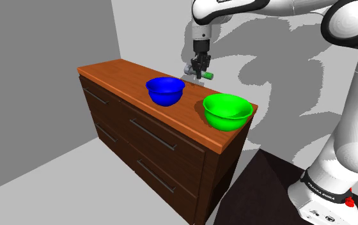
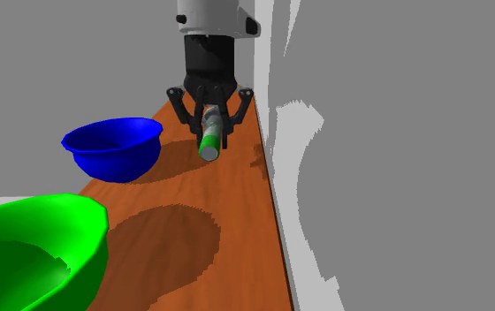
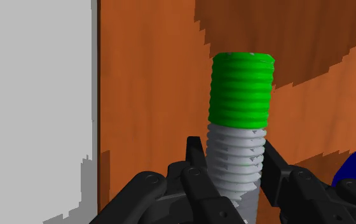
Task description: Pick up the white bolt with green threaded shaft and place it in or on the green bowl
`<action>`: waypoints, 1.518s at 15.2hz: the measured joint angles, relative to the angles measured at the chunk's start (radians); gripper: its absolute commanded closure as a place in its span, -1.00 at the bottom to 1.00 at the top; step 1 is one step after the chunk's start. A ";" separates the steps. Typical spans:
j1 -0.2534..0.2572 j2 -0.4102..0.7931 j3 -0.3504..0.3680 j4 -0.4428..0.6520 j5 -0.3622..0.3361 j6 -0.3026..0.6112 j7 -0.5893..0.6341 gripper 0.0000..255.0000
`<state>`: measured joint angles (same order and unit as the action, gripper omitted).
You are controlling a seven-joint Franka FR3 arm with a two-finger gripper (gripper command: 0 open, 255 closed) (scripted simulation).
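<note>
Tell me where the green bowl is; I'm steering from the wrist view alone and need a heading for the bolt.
Observer: The green bowl stands at the end of the dresser top, to the shoulder view's right of the claw that clasps the bolt, and nearer the front edge.
Operator: Anything on the way?
Observer: A blue bowl stands to the shoulder view's left of the green one, beside the straight line rather than on it.
Operator: Is the green bowl free?
Observer: Its inside looks empty.
</note>
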<state>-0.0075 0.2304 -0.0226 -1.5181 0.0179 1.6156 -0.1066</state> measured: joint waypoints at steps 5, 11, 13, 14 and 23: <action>-0.002 0.008 -0.001 0.080 0.000 -0.072 -0.002 1.00; -0.001 0.024 0.000 0.187 0.001 -0.162 0.001 1.00; -0.001 0.028 0.000 0.215 0.001 -0.187 0.002 1.00; 0.004 0.007 0.002 0.193 0.001 -0.186 0.010 1.00; 0.062 -0.315 0.050 -0.221 0.012 -0.091 0.112 1.00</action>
<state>0.0544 -0.0843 0.0275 -1.7390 0.0301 1.5243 0.0054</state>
